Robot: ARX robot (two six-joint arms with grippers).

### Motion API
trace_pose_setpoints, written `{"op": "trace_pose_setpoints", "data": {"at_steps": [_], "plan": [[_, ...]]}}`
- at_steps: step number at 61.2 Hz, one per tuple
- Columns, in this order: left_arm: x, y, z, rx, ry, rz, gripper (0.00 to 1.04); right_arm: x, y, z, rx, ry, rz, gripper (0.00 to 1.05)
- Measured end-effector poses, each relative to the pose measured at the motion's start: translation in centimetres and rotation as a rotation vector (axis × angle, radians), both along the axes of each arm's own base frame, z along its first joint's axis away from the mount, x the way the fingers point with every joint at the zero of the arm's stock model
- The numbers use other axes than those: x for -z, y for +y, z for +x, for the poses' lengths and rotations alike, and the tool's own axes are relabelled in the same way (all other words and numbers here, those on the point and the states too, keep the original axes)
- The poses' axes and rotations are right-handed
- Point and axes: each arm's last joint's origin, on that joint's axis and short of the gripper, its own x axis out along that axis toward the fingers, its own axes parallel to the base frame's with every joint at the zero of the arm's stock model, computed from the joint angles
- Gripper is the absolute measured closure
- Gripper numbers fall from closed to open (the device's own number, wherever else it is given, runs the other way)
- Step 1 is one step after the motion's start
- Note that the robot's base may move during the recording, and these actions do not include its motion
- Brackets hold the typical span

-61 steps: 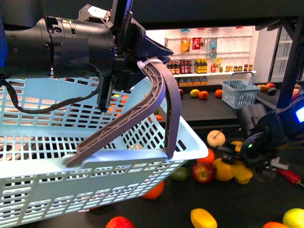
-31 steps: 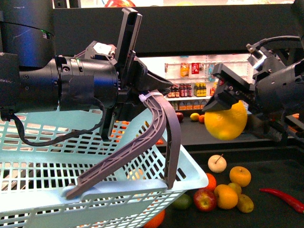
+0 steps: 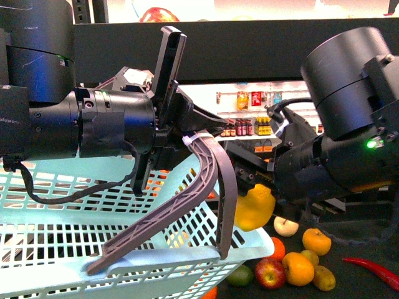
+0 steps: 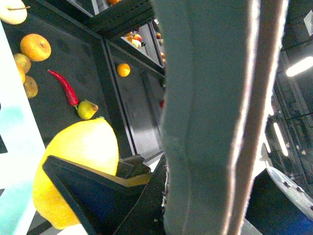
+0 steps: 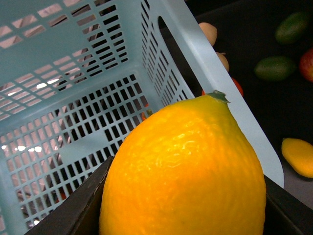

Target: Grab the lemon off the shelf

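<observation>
Down from up high, your R gripper (image 3: 252,188) clenches the lemon (image 3: 254,210) at the rim of the basket (image 3: 187,265) your L gripper (image 3: 187,134) grips; carry it fwd past that rim ahead of the jaws before letting go

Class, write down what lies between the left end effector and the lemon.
The grey basket handle, carried by the left end effector, stands between it and the lemon, as the front view shows.

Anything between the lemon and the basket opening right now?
Nothing visible blocks it. The right claw holds the lemon at the basket rim, open interior beyond; the raised grey handle stands close beside it.
</observation>
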Motion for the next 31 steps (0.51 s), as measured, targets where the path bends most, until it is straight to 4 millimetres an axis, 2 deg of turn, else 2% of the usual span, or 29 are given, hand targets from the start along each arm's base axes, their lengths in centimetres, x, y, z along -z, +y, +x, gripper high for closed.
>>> {"op": "trace_pose_setpoints", "data": {"at_steps": [15, 25, 31], "plan": [[0.0, 0.0, 0.0, 0.001, 0.000, 0.000, 0.98, 1.3, 1.5, 2.0, 0.012, -0.008, -0.039, 0.41], [0.0, 0.0, 0.0, 0.001, 0.000, 0.000, 0.98, 1.5, 2.3, 3.1, 0.007, -0.020, -0.054, 0.40], [0.0, 0.0, 0.0, 0.000, 0.000, 0.000, 0.98, 1.1, 2.4, 3.3, 0.008, -0.040, -0.052, 0.25]]}}
